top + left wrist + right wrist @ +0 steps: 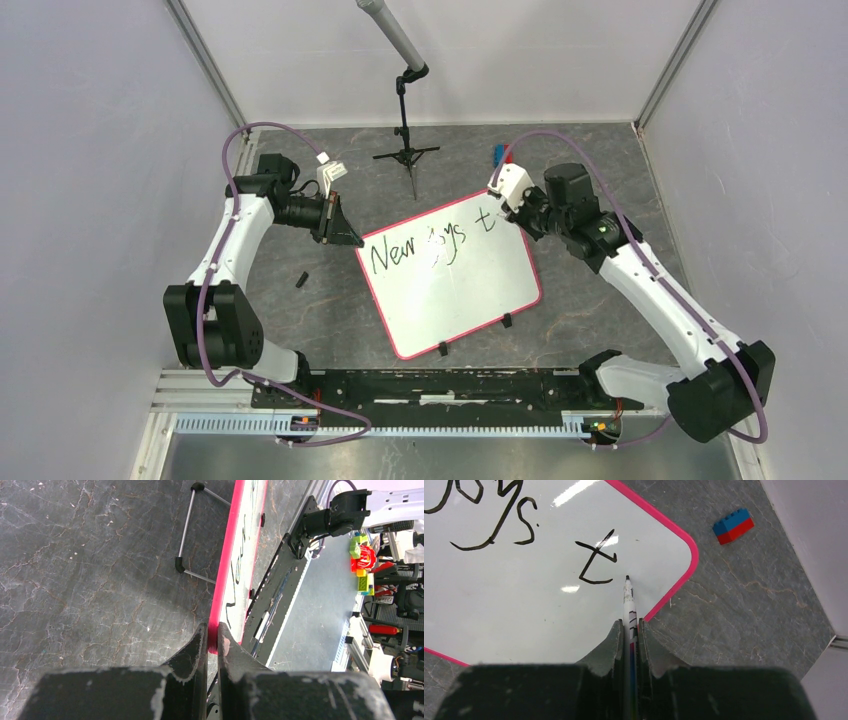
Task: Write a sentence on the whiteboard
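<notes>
The whiteboard [470, 290], white with a pink rim, lies tilted on the dark table. The sentence [430, 240] in black marker reads "New joys t". My left gripper [350, 237] is at the board's far-left corner, and in the left wrist view it [212, 630] is shut on the pink rim [226, 565]. My right gripper [629, 625] is shut on a white marker [628, 602]. The marker's black tip points at the board [514, 610] just right of the "t" [595, 562], near the far-right corner. Whether the tip touches the surface I cannot tell.
A black tripod stand [406, 150] with a grey pole rises behind the board. A small black piece [301, 279] lies left of the board. A blue and red brick [733, 526] sits past the far-right corner. Black clips [443, 349] sit on the near rim.
</notes>
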Robot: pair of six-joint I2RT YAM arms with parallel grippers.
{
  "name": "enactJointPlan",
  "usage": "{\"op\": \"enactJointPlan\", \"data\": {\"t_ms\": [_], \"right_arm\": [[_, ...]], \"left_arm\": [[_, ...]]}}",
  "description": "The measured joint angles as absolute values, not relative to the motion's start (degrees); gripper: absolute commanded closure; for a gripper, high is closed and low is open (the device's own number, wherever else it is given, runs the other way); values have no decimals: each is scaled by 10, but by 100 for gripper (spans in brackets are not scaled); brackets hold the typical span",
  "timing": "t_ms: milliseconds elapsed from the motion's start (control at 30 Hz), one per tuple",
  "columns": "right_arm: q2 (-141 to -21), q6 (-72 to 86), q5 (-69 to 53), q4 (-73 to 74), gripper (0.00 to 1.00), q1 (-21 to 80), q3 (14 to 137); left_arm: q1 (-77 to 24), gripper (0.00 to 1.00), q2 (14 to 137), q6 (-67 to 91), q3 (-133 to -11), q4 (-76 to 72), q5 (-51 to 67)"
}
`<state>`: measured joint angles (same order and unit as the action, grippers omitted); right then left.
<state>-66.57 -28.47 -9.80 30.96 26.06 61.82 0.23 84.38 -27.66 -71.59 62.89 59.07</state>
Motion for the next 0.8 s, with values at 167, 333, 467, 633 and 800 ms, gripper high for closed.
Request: {"op": "enactJointPlan", "data": {"t_ms": [167, 333, 467, 633, 800], "right_arm": [[-676, -284, -101, 308, 100, 261, 627], [-679, -284, -106, 307, 100, 261, 631], [-680, -284, -110, 307, 100, 261, 631], [-678, -284, -118, 307, 100, 261, 628], [-660, -284, -120, 310, 100, 261, 607]], "left_arm": [[2, 98, 844, -277, -716, 629, 591], [2, 98, 844, -277, -716, 629, 591], [2, 98, 844, -277, -716, 629, 591], [2, 98, 844, -277, -716, 629, 591], [2, 98, 844, -277, -716, 629, 591]]}}
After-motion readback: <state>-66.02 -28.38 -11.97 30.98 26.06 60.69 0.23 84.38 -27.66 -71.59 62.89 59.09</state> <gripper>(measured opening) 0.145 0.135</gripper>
